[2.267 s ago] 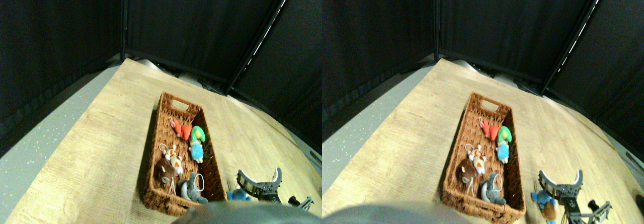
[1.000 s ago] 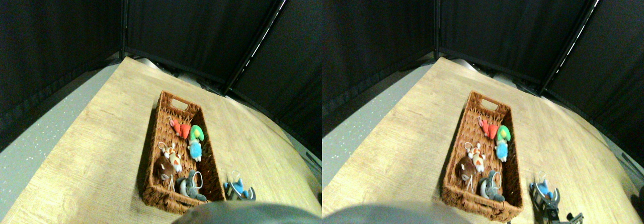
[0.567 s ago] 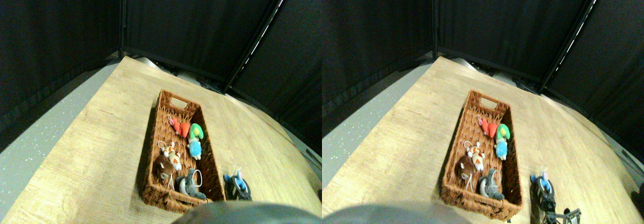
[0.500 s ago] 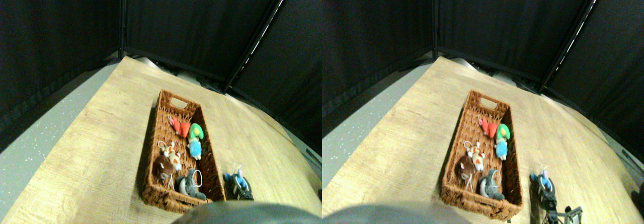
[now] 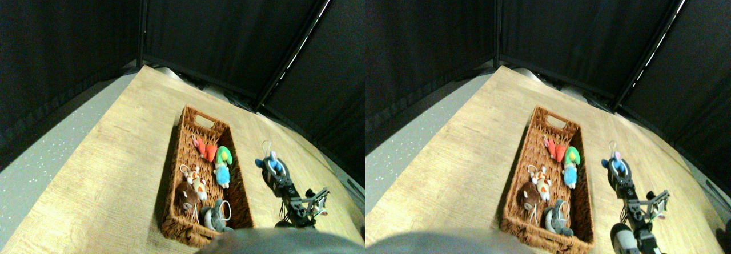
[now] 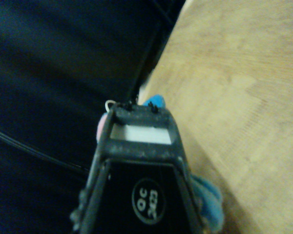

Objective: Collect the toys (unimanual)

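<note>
Basket (image 5: 171, 174) with five toys at left; right gripper (image 5: 273, 167) with a sixth toy at right.

Wood tabletop (image 5: 103, 174): long wicker basket holding, far end to near end, red toy (image 5: 204, 149), green-and-blue toy (image 5: 223, 165), white-orange toy (image 5: 196, 178), brown toy (image 5: 185, 196), grey toy (image 5: 215, 218). Just right of the basket, the right gripper is raised above the table, jaws clamped on a blue toy (image 5: 269, 163) with a string loop (image 5: 265, 146) at its top.
</note>
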You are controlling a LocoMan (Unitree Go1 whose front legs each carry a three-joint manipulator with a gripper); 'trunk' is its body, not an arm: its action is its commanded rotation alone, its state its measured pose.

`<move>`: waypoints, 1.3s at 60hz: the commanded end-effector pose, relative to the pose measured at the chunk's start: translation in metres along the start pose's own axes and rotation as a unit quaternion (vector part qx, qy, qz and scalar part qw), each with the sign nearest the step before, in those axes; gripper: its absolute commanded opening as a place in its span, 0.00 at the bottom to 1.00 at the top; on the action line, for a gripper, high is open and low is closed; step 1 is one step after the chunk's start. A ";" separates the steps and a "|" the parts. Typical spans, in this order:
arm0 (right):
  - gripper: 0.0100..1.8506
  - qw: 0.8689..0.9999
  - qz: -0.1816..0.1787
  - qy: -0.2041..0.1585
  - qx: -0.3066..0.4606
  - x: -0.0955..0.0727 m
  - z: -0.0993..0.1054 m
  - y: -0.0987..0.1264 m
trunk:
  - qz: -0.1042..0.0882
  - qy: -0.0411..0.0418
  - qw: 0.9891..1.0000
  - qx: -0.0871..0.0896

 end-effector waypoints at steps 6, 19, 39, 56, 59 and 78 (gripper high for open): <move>0.03 0.998 0.040 0.020 -0.033 0.003 -0.005 0.032 | 0.011 -0.015 1.000 -0.019; 0.03 0.997 0.058 0.051 -0.019 0.004 -0.023 0.054 | 0.026 -0.023 0.999 -0.038; 0.03 0.992 0.057 0.112 -0.014 -0.002 -0.064 0.069 | 0.049 -0.029 0.996 -0.062; 0.03 0.993 0.038 0.115 0.000 -0.004 -0.083 0.063 | 0.054 -0.025 0.996 -0.069; 0.03 0.993 0.036 0.116 0.003 -0.003 -0.085 0.062 | 0.054 -0.025 0.996 -0.069; 0.38 0.989 0.038 0.133 -0.055 -0.003 -0.074 0.057 | 0.047 -0.023 0.997 -0.060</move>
